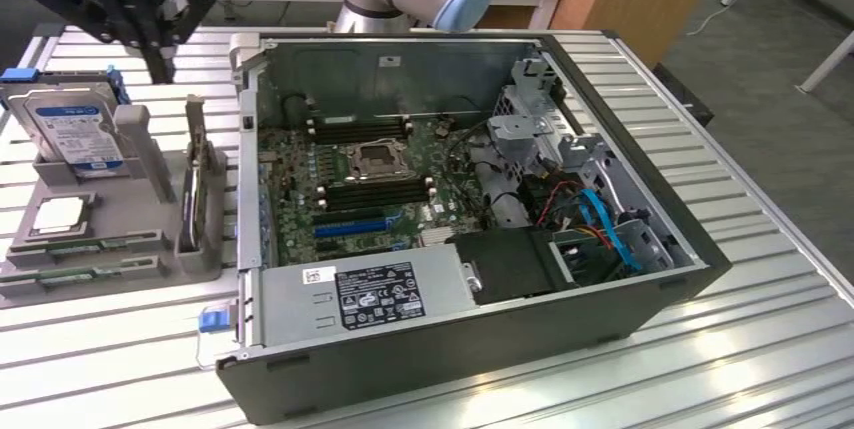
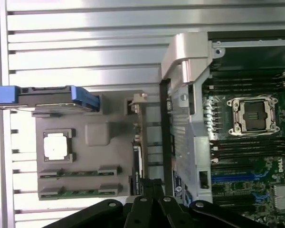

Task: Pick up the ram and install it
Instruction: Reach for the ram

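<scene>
Closed gripper above the parts fixture, ram not yet lifted

The gripper [image 1: 160,64], fingers pressed together on nothing, hangs over the grey fixture [image 1: 140,144], whose recesses lay each part out for grasping. The ram [image 1: 74,247] stands on edge there beside the processor chip [image 1: 60,214], apart from the open computer case [image 1: 627,199]. The hard drive [image 1: 74,129] and power supply [image 1: 374,294] labels are unreadable.

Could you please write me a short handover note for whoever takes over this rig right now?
Claw: shut, holding nothing, raised near the hard drive.
Things: the ram stands on edge in the grey holder, with a second stick alongside it. The open computer case stands next to the holder.
Done: nothing yet; the motherboard's memory slots look empty.
Left: both the pick-up and the install.
</scene>
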Controlling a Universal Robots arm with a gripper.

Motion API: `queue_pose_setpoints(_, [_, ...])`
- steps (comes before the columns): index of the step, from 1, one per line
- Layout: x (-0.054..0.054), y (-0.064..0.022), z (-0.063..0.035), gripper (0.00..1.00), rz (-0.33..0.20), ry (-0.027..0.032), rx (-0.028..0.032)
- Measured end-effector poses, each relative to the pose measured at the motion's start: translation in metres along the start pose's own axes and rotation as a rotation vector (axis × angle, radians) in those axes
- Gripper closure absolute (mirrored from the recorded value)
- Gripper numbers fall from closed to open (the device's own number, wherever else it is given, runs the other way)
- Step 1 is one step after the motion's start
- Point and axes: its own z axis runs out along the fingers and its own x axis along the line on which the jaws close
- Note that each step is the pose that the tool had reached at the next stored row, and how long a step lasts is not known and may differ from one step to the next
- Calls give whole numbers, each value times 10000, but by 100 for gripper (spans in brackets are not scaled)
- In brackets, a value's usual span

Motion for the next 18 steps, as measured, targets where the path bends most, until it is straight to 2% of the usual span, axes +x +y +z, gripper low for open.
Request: queue_pose_setpoints(18, [817,-62,9,89,1,20,2])
